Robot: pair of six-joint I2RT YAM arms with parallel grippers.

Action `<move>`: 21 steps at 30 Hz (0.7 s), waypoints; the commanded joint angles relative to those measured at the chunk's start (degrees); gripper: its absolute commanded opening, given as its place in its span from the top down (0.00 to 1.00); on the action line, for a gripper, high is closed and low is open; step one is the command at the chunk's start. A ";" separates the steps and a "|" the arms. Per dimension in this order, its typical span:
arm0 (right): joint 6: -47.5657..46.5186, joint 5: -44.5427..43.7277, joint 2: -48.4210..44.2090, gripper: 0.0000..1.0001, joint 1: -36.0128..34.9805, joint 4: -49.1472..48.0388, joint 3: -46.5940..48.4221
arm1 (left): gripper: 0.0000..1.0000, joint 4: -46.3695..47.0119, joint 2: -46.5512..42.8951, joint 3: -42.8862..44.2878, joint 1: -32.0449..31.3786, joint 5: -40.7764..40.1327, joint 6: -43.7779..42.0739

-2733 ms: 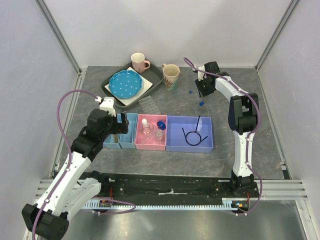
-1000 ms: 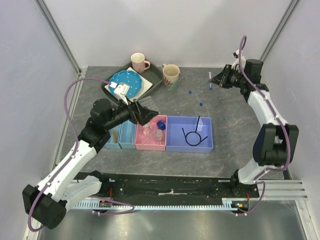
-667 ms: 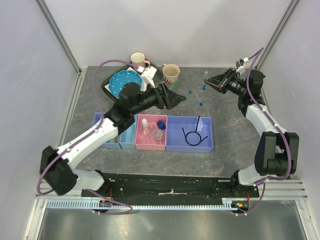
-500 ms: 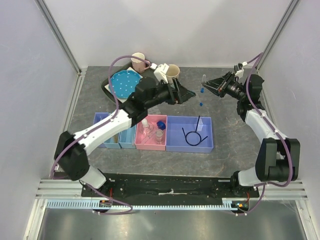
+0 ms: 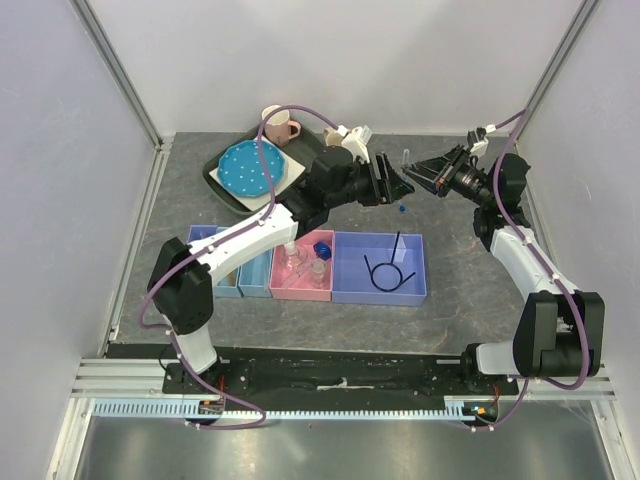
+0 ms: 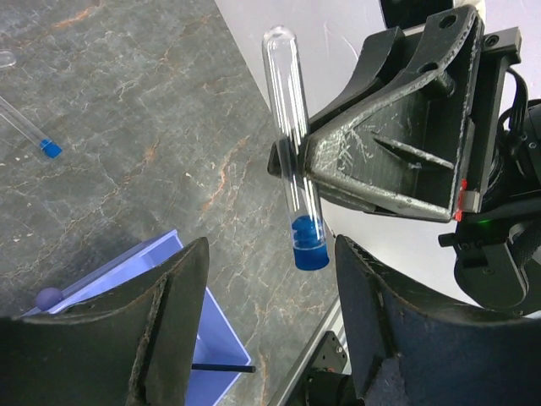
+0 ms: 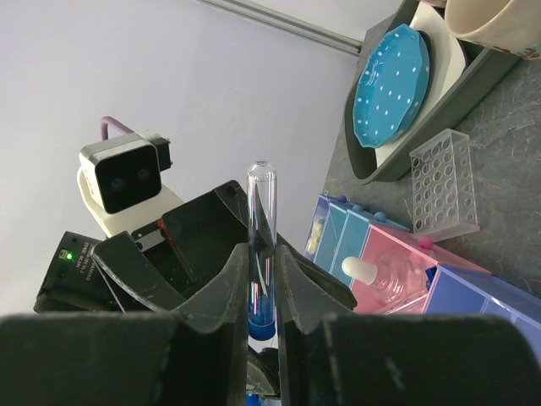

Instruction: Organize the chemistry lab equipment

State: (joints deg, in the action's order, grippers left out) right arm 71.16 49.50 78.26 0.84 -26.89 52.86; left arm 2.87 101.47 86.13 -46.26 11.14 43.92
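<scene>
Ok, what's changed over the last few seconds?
The left gripper swung from the bins across to the right gripper, its open jaws now flanking the test tube. The right gripper picked that tube off the table and raised it leftward. Bins and plate stayed put.

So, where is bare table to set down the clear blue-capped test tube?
Free: the grey table in front of the lavender plastic bin and pink bin. Crowded: back centre, where left gripper and right gripper meet at the test tube.

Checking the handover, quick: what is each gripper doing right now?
Left gripper: open, empty.
Right gripper: shut on the tube.
</scene>
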 commanded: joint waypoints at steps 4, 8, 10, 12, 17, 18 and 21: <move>-1.02 -0.72 -0.74 0.86 -0.40 -1.05 -0.30 | 0.35 -1.64 0.66 4.57 -0.41 -4.19 -0.94; -2.42 -0.72 -0.83 0.86 -0.49 -0.18 -0.04 | 0.45 -6.63 2.41 7.91 -0.85 -6.91 -3.40; -2.86 -0.89 -1.00 0.87 -0.49 0.44 0.05 | 0.51 -7.53 2.94 9.49 -0.94 -8.58 -4.89; -3.48 -0.89 -1.09 0.86 -0.49 0.79 0.05 | 0.57 -8.49 3.03 10.20 -1.03 -9.55 -6.12; -5.85 -1.07 -1.00 0.85 -0.49 2.19 0.57 | 0.88 -10.08 2.94 10.38 -1.11 -9.03 -8.15; -6.81 -1.07 -1.00 0.85 -0.49 3.50 0.84 | 0.92 -10.17 2.77 10.20 -1.11 -9.11 -8.85; -9.10 -0.98 -1.09 0.83 -0.49 4.91 1.19 | 0.98 -10.35 1.80 9.15 -1.11 -9.11 -9.99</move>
State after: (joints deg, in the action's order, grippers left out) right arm 65.49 48.40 78.28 0.34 -23.05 52.86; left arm -6.07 104.09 94.59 -47.59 4.38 38.74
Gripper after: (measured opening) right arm 0.194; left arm 0.178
